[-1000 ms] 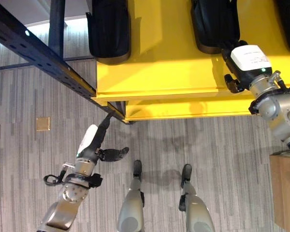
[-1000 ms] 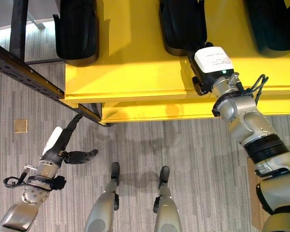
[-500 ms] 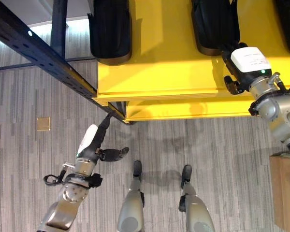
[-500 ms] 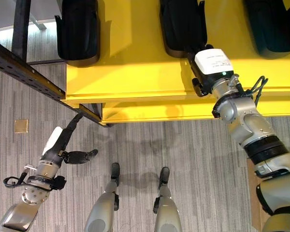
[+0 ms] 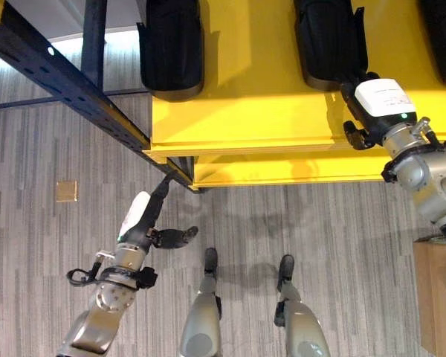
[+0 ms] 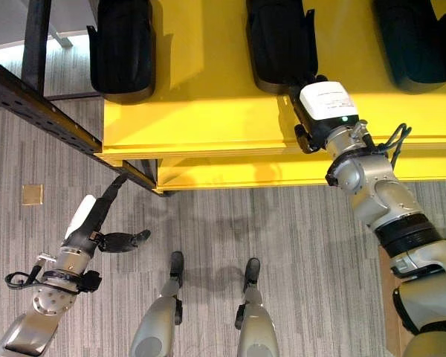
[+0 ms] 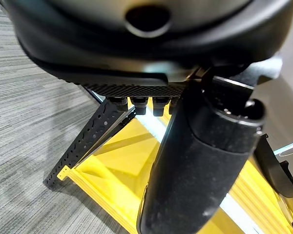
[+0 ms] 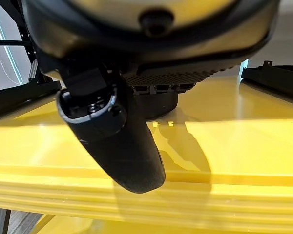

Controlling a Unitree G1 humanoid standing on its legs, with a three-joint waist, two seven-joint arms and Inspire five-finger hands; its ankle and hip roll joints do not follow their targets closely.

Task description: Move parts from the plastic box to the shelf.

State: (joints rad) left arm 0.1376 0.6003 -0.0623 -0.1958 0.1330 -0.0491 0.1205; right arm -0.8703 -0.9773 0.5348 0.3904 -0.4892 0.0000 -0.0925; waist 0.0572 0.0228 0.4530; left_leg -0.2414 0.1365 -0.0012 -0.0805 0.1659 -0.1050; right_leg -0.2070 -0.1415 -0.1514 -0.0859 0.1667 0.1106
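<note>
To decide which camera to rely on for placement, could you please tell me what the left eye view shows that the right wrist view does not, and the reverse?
Left eye view alone: the left hand, open above the grey floor and pointing toward the dark perforated beam, plus another black part farther left on the shelf.
Right wrist view alone: the right thumb seen close up, over the shelf's front edge.
Both: the right hand at the yellow shelf, by the middle black part.
</note>
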